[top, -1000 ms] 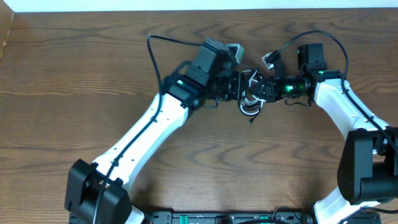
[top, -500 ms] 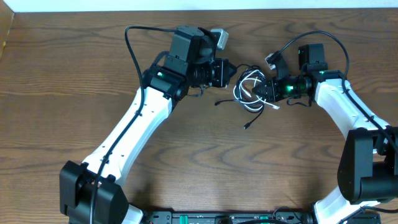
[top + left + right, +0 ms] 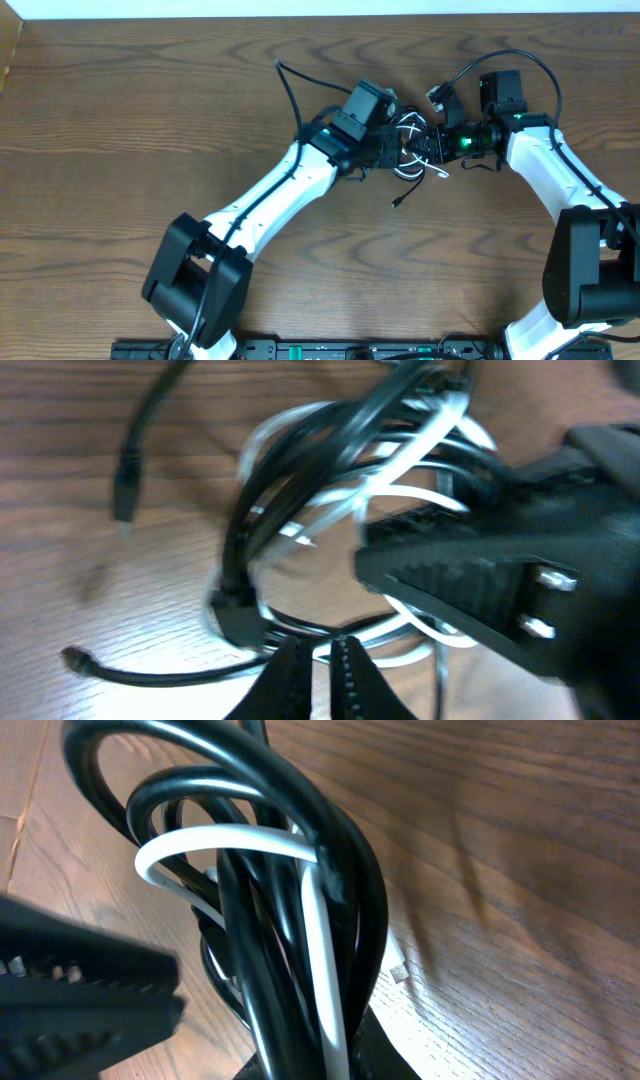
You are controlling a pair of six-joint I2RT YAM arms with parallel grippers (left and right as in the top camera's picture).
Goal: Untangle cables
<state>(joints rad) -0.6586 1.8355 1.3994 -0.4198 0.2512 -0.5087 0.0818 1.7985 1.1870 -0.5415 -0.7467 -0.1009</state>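
Black cable [image 3: 310, 448] and white cable [image 3: 412, 448] hang coiled together in one knot above the table [image 3: 120, 120], toward its far middle, squarely between our two claws. We see the right gripper [image 3: 424, 146] clamped on the knot's right side: in its wrist view the whole bundle, several black strands with a white one laid through them, runs straight down into its fingers. The left gripper [image 3: 322, 660] comes in from the opposite side with its fingers drawn almost together and nothing visible between them, its tips just short of the lowest black loop. So the knot lies directly ahead of that claw, and the loops stand roughly across its line of approach. One black plug end [image 3: 398, 203] trails free toward the near edge, apart from the coil. We judge the left arm to be the one free to pick out a strand. We can read no brand, label or writing.
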